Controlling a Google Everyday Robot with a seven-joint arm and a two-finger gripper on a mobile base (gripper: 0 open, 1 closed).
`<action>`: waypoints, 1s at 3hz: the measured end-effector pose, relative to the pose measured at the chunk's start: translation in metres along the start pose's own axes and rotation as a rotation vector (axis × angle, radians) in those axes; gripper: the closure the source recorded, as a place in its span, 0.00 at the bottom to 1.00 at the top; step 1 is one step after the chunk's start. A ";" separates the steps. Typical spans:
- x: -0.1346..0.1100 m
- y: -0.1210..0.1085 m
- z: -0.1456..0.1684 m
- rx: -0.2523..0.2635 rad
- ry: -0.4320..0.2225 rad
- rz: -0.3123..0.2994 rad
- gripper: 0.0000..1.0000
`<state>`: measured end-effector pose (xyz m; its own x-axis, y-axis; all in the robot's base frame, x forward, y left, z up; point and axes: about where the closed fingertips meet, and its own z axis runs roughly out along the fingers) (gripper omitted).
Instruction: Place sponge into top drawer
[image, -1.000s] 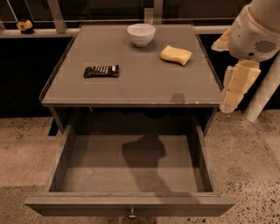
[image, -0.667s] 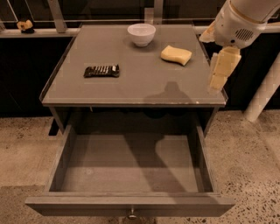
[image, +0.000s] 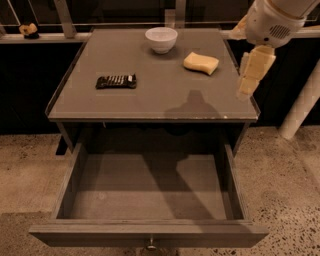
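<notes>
Claw (image: 246, 89) hangs at right edge of table (image: 150, 102), apart from sponge (image: 201, 63); opening cannot be told.

White bowl (image: 161, 39) at the worktop's (image: 150, 102) back edge; dark snack bar (image: 116, 81) toward its left edge; end effector (image: 246, 90) over the right edge.

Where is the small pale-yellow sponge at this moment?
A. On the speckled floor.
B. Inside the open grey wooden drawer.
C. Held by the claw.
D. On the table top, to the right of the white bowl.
D: the pale-yellow soft sponge lies on the grey table top beside the white round bowl, while the claw hangs at the table's right edge, apart from it.
</notes>
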<state>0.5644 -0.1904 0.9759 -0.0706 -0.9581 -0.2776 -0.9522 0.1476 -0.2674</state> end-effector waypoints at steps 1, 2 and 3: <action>0.009 -0.014 0.009 0.004 -0.020 0.010 0.00; 0.017 -0.044 0.032 -0.018 -0.074 -0.013 0.00; 0.022 -0.074 0.071 -0.058 -0.180 -0.047 0.00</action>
<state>0.6540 -0.2046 0.9244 0.0235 -0.9035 -0.4280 -0.9692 0.0845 -0.2315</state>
